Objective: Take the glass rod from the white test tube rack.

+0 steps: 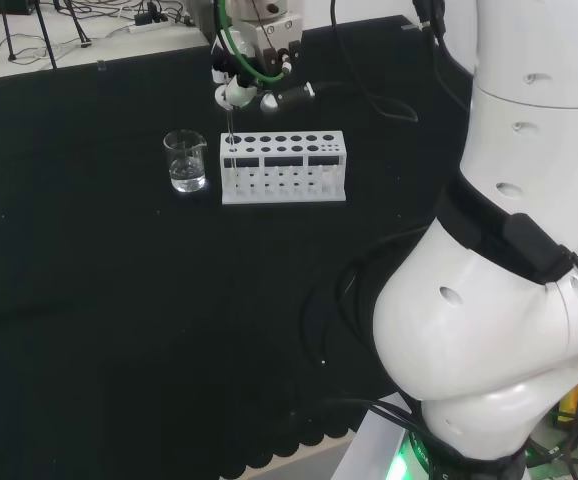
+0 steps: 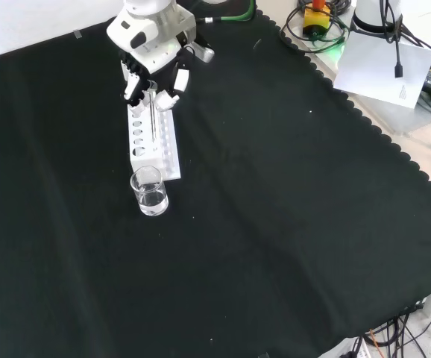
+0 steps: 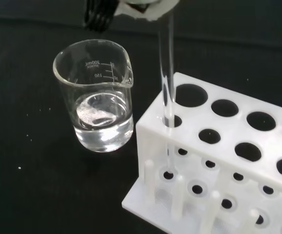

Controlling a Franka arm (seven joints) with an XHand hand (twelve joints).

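Pinching the glass rod (image 1: 229, 122) from above in the head view, the hand (image 1: 252, 72) hangs over the white test tube rack (image 1: 283, 167) near the cloth's far edge. In the front view the rod stands upright beside a beaker (image 2: 149, 191). The wrist view shows its tip inside a corner hole, so extraction is under way; next likely calls for a straight lift.

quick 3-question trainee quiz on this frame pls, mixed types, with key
1. True or false: the rod is clear of the rack.
2. The beaker holds: A) clear liquid B) nothing C) the rod.
3. Fill in: the hand is above the rack end nearest the ____.

Key: 1 false, its lower end stands in a corner hole; 2 A; 3 beaker.
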